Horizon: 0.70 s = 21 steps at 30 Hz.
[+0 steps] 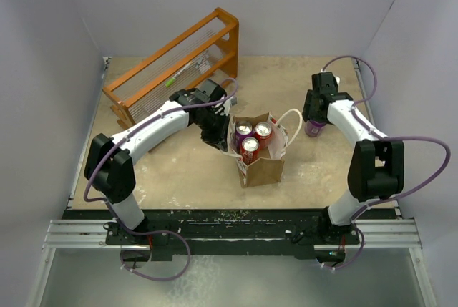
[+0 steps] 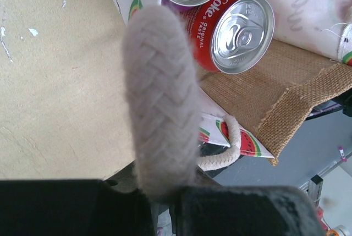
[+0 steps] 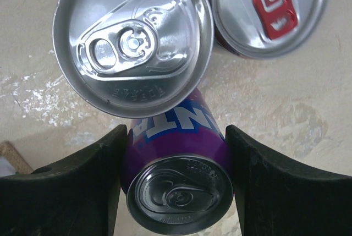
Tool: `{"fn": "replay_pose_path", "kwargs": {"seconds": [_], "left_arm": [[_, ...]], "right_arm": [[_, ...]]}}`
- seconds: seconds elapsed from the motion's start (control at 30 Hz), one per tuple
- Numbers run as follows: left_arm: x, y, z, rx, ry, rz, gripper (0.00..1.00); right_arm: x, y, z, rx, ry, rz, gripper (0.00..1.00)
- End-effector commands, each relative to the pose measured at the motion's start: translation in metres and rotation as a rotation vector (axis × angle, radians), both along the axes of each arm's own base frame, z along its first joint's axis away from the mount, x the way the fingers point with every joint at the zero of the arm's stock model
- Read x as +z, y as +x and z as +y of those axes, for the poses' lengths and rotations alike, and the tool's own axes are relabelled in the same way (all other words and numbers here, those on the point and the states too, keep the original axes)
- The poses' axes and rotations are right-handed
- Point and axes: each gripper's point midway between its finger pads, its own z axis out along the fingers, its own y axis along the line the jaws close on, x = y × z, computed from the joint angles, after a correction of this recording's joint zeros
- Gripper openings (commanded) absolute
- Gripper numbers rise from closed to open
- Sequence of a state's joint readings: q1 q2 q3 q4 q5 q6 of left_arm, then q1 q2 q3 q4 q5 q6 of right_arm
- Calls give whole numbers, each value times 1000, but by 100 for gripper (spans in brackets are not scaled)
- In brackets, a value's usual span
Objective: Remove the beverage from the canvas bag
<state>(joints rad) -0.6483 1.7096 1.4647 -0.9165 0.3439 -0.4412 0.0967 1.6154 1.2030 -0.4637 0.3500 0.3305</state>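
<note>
The canvas bag [image 1: 263,169] stands mid-table, its burlap wall [image 2: 264,93] showing in the left wrist view. Three cans stand inside it: a purple one [image 1: 244,132] and two red ones [image 1: 263,130], one a Coke [image 2: 242,32]. My left gripper [image 1: 215,135] [image 2: 165,192] is shut on the bag's white braided handle [image 2: 162,98] at the bag's left side. At the right of the table my right gripper [image 1: 313,114] [image 3: 176,137] is shut on a purple beverage can [image 3: 176,159] [image 1: 313,129], a finger pressing each side.
An orange wooden rack [image 1: 172,64] stands at the back left. In the right wrist view two more can tops sit beside the held can: a silver one [image 3: 132,43] overlapping its side, and one with a red tab [image 3: 269,10]. White walls enclose the table.
</note>
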Motion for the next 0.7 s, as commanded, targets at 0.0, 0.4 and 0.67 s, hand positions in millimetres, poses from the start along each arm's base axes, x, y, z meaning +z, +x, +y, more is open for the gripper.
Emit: {"fn": "replay_pose_path", "kwargs": {"seconds": [0.0, 0.4, 0.67], "left_arm": [[7, 11, 0, 0, -1, -39, 0], [10, 5, 7, 34, 9, -25, 0], [15, 1, 8, 46, -5, -32, 0]], "right_arm": [[40, 39, -3, 3, -12, -161, 0], [19, 41, -4, -14, 5, -114, 14], [10, 39, 2, 17, 31, -88, 78]]}}
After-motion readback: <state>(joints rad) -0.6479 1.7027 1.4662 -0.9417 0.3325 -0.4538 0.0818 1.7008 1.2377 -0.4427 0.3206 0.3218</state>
